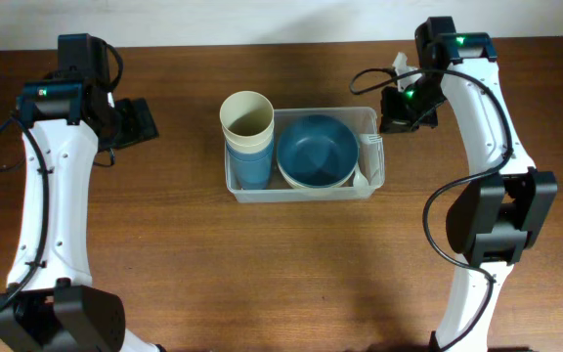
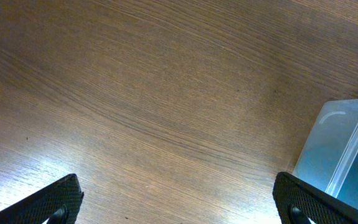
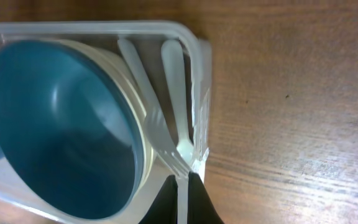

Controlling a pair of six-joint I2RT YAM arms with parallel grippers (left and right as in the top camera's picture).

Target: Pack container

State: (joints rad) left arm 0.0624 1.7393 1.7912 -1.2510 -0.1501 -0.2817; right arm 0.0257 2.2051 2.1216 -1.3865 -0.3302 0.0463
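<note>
At the right-hand short end of the clear rectangular plastic container (image 1: 306,195), the right gripper (image 3: 183,186) has its dark fingers pinched nearly together on a thin white plastic strip (image 3: 182,204) by the rim's corner; what that strip belongs to cannot be told. The left gripper (image 2: 179,208) hangs spread wide and empty over the brown wooden table (image 2: 135,93), apart from the container. Mid-table, the container sits mouth up with its long axis running left to right, holding stacked cream and blue cups (image 1: 247,117), a blue bowl (image 1: 316,147) nested in a cream one, and a white plastic fork (image 3: 145,106) and spoon (image 3: 176,93).
</note>
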